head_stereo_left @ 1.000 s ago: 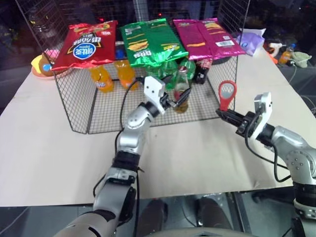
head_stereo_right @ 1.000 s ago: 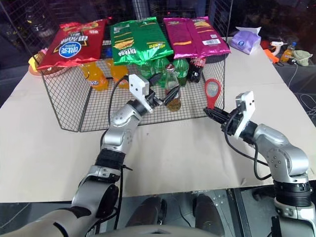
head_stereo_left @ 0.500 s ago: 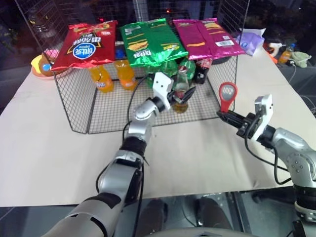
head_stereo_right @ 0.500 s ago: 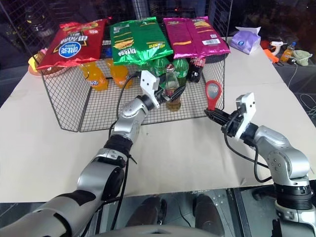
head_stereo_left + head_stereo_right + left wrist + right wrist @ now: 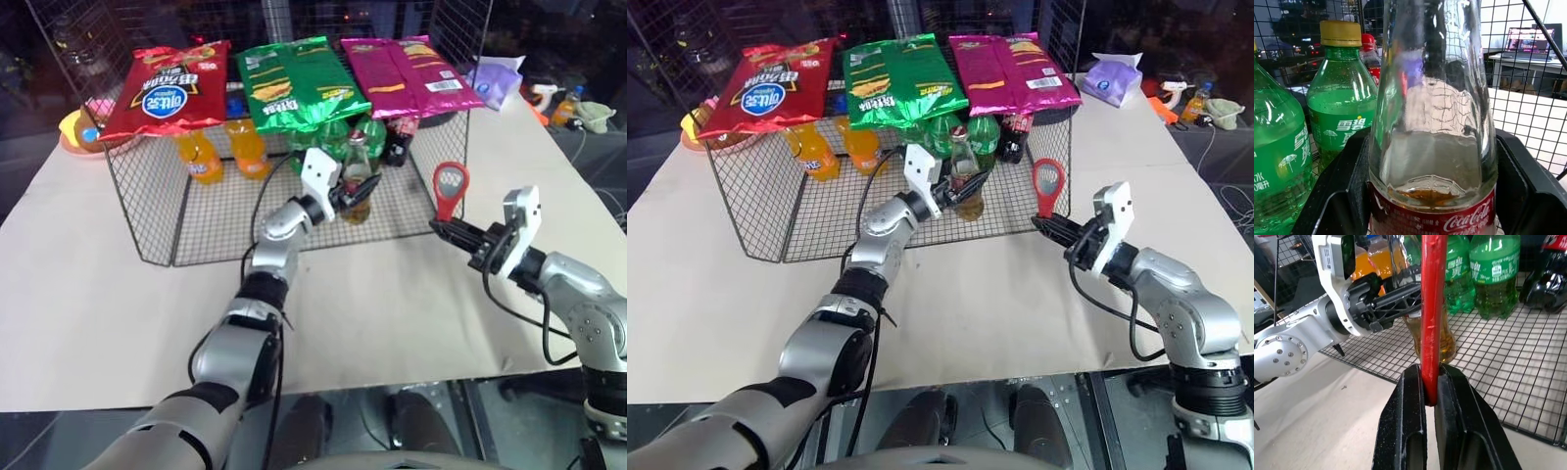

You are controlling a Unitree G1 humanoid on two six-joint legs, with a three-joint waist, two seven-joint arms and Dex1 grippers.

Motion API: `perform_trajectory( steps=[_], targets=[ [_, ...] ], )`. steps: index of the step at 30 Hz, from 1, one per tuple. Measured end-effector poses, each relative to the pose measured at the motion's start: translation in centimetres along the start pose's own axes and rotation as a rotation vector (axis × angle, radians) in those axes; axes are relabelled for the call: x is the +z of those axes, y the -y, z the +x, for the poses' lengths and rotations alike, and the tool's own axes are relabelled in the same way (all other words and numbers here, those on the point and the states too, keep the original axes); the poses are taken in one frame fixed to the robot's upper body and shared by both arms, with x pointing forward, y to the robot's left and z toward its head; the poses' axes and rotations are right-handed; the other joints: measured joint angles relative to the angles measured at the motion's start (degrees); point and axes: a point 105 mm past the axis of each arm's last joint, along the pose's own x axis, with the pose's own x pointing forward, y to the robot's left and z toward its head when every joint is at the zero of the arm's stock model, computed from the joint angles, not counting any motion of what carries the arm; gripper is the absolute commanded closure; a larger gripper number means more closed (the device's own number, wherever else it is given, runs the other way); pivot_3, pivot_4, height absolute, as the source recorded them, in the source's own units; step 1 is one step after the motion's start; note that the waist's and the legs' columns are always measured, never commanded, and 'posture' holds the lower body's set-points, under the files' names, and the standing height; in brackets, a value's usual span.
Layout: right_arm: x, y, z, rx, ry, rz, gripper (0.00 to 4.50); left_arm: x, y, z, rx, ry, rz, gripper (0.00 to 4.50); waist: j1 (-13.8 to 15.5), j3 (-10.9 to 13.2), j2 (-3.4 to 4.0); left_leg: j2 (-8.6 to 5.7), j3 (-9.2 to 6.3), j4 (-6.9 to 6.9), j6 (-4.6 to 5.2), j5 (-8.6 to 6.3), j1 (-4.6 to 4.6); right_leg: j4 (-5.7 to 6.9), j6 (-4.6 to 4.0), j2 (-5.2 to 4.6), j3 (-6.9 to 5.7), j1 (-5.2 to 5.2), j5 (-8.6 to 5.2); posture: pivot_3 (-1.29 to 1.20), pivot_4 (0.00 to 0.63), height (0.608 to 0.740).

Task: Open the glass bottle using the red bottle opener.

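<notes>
The left hand [image 5: 355, 192] reaches into the open front of a wire basket [image 5: 147, 211] on the worktop [image 5: 88, 294], its fingers [image 5: 1528, 181] standing either side of the glass bottle [image 5: 358, 181], which stands upright on the mesh floor near the basket's front edge; whether they press the glass cannot be told. At about three o'clock from the bottle, outside the basket, the right hand [image 5: 453, 228] is clamped on the handle of the red opener [image 5: 449, 188], held upright with its ring head at the top. Green bottles [image 5: 1342, 98] stand just behind the glass bottle, orange bottles [image 5: 223, 152] toward ten o'clock. Three snack bags, red [image 5: 167, 88], green [image 5: 299, 83] and pink [image 5: 411, 73], lie across the basket's top.
</notes>
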Motion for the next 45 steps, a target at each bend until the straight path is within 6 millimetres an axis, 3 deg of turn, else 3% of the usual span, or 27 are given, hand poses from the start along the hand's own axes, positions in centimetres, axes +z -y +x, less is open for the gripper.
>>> perform_trajectory(
  steps=[10,13,14,21,31,32,35,45],
  targets=[
    [-0.1,-0.3,0.1,-0.037,0.021,-0.116,4.5,1.4,0.8,-5.2,-0.018,-0.059,-0.014,1.97,0.2,0.0,0.01,0.03,-0.02,0.05,-0.01,0.0,-0.04,0.01,0.0,-0.02,0.01,-0.03,0.0,0.0,0.15,0.74],
    [-0.3,-0.2,0.1,-0.062,0.022,-0.194,4.5,2.3,2.0,-7.3,-0.046,-0.069,-0.015,1.97,0.2,0.0,0.02,0.06,-0.01,0.03,-0.01,0.0,-0.03,0.02,0.0,-0.03,0.04,-0.03,0.0,0.0,0.15,0.74],
    [-0.8,-0.1,0.1,-0.075,0.009,-0.233,4.5,2.7,3.3,-8.5,-0.08,-0.073,-0.034,1.97,0.2,0.0,0.02,0.06,0.0,0.02,-0.01,0.0,-0.02,0.02,0.0,-0.03,0.04,-0.03,0.0,0.0,0.15,0.74],
    [-1.8,0.2,0.5,-0.075,0.002,-0.251,4.5,1.8,4.9,-9.7,-0.08,-0.1,-0.064,1.97,0.4,0.0,0.02,0.06,0.02,0.07,-0.01,0.01,0.04,0.06,0.0,-0.02,0.04,0.02,0.01,0.0,0.15,0.74],
    [-2.2,0.6,0.5,-0.082,0.005,-0.265,4.5,1.2,5.5,-9.8,-0.065,-0.072,0.011,1.97,0.3,0.0,0.02,0.06,0.04,0.05,-0.01,0.0,0.04,0.05,0.0,-0.03,0.06,0.02,0.01,0.0,0.15,0.74],
    [-2.2,0.6,0.5,-0.083,0.004,-0.265,4.5,1.2,5.6,-9.8,-0.06,-0.066,0.011,0.95,0.3,0.0,0.02,0.06,0.04,0.06,-0.01,0.0,0.04,0.04,0.0,-0.03,0.06,0.02,0.01,0.0,0.15,0.74],
    [-2.2,0.6,0.5,-0.084,0.006,-0.271,4.5,1.6,5.4,-9.7,-0.04,-0.034,0.017,0.07,0.4,0.0,0.02,0.06,0.04,0.06,-0.01,0.0,0.04,0.04,0.0,-0.04,0.07,0.02,0.01,0.0,0.15,0.74],
    [-2.6,1.0,0.3,-0.094,-0.002,-0.268,4.5,3.8,4.7,-10.2,0.015,0.099,-0.035,0.07,0.3,0.0,0.03,0.07,0.04,0.06,-0.01,0.0,0.05,0.06,0.0,-0.03,0.07,0.02,0.01,0.0,0.15,0.74]
  ],
)
